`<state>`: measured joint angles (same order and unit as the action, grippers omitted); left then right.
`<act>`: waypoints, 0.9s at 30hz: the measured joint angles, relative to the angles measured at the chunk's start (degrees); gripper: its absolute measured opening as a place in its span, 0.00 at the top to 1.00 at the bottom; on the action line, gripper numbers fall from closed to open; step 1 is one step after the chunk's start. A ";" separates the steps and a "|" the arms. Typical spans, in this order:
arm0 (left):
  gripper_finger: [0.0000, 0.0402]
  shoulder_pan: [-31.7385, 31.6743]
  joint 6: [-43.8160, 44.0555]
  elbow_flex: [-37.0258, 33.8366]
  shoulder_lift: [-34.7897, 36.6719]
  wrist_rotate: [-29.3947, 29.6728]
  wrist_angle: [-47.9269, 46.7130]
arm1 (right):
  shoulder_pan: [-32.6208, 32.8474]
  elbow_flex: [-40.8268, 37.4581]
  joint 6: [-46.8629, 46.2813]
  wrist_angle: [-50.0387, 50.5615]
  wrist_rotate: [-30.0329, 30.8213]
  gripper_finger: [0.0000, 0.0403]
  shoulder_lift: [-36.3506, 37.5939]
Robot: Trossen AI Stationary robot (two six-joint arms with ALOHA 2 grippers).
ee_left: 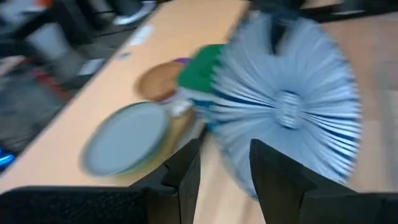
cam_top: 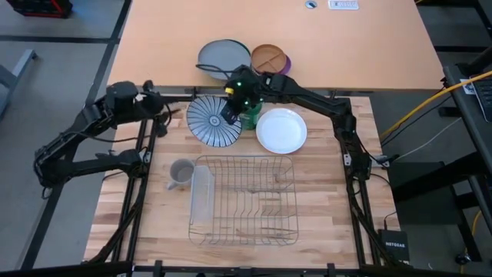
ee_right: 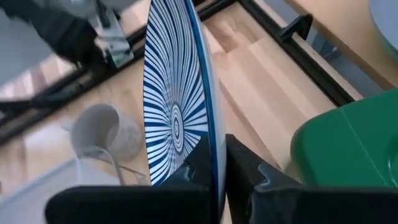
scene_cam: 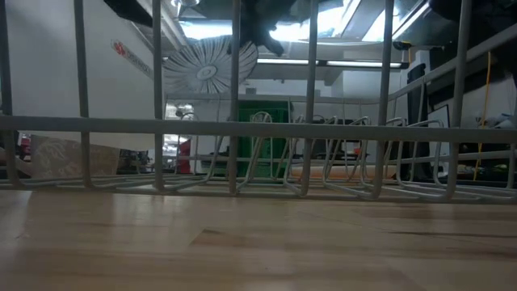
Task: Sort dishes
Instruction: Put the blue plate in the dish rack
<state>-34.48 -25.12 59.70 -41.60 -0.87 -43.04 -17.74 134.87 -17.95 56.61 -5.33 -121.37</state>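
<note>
The right gripper (ee_right: 217,163) was clamped on the rim of the round, glossy blue-and-white radially striped plate (cam_top: 213,121); the left gripper (ee_left: 225,167) stood apart, holding nothing.

Blue-and-white striped plate (cam_top: 213,121), plain white plate (cam_top: 281,130), grey plate (cam_top: 224,55), green container (cam_top: 251,115), brown wooden plate (cam_top: 268,58).

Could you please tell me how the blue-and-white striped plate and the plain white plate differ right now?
The striped plate carries dark radial stripes around a small centre ring; the white plate is bare. The striped plate is lifted off the table and tilted, its rim pinched by the right gripper with jaws shut on it; the white plate lies flat on the table, untouched. Both are round and look alike in size.
</note>
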 joint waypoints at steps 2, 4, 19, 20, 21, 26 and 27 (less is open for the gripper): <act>0.68 0.00 -1.64 0.00 0.01 -4.81 -1.72 | -0.75 0.08 -2.70 -1.00 -1.32 0.95 0.17; 0.68 0.00 -3.31 -0.02 -0.03 -8.69 -3.13 | -1.66 0.13 -5.46 -1.80 -2.82 0.95 0.33; 0.68 0.00 -17.19 -0.13 -0.13 -21.68 -10.88 | -7.66 0.13 -25.31 -4.31 -21.65 0.95 0.42; 0.68 0.00 -17.49 -0.13 -0.13 -22.60 -10.78 | -7.93 0.13 -25.77 -4.31 -22.38 0.95 0.42; 0.68 0.00 -18.00 -0.13 -0.13 -23.05 -10.50 | -7.91 0.13 -26.43 -4.27 -23.21 0.95 0.42; 0.68 0.00 -22.91 -0.15 -0.17 -23.10 -10.16 | -8.10 0.13 -29.44 -4.27 -27.38 0.95 0.42; 0.68 0.00 -23.27 -0.15 -0.15 -23.10 -10.04 | -8.20 0.13 -30.09 -4.29 -28.25 0.95 0.42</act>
<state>-34.48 -48.39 59.55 -41.76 -23.97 -53.07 -25.94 135.00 -48.04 52.32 -33.59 -120.95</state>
